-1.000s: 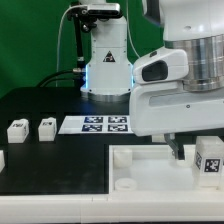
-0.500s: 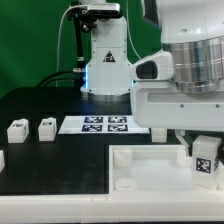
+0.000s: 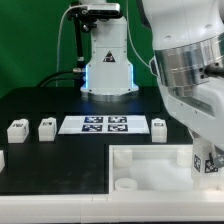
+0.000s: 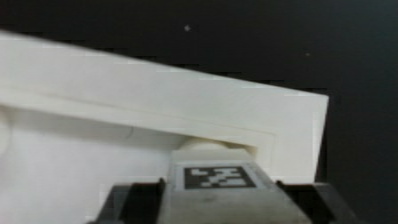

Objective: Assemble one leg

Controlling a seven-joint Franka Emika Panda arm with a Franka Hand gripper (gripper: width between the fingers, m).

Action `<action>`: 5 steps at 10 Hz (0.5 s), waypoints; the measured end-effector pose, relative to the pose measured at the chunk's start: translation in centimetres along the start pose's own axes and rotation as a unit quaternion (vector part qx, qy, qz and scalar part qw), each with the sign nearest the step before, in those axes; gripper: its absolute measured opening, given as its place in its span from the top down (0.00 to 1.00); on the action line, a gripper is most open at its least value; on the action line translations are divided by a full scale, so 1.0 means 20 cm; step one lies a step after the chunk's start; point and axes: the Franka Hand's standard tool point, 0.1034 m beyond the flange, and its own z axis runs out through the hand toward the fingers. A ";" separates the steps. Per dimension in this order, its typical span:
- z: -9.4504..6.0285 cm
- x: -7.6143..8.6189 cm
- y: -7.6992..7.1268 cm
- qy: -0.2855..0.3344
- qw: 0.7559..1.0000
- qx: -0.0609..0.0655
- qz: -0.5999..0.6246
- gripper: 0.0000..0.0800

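Holding the leg [image 4: 215, 178] clamped in my tool [image 4: 214, 192], I have it standing in the tray's [image 3: 150, 170] corner socket. Insertion seems underway; next I should keep turning it to screw it in.

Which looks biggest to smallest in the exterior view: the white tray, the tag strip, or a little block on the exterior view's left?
1. The tray.
2. The marker board.
3. The block; its neighbour looks the same size.
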 end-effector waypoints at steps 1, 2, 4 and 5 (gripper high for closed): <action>0.00 -0.01 0.00 -0.006 0.999 0.002 0.047 0.63; 0.00 -0.01 0.00 -0.006 0.999 0.001 0.034 0.63; 0.01 -0.01 0.01 -0.005 1.000 -0.002 -0.007 0.53; 0.01 -0.01 0.02 -0.002 0.997 -0.013 -0.076 0.34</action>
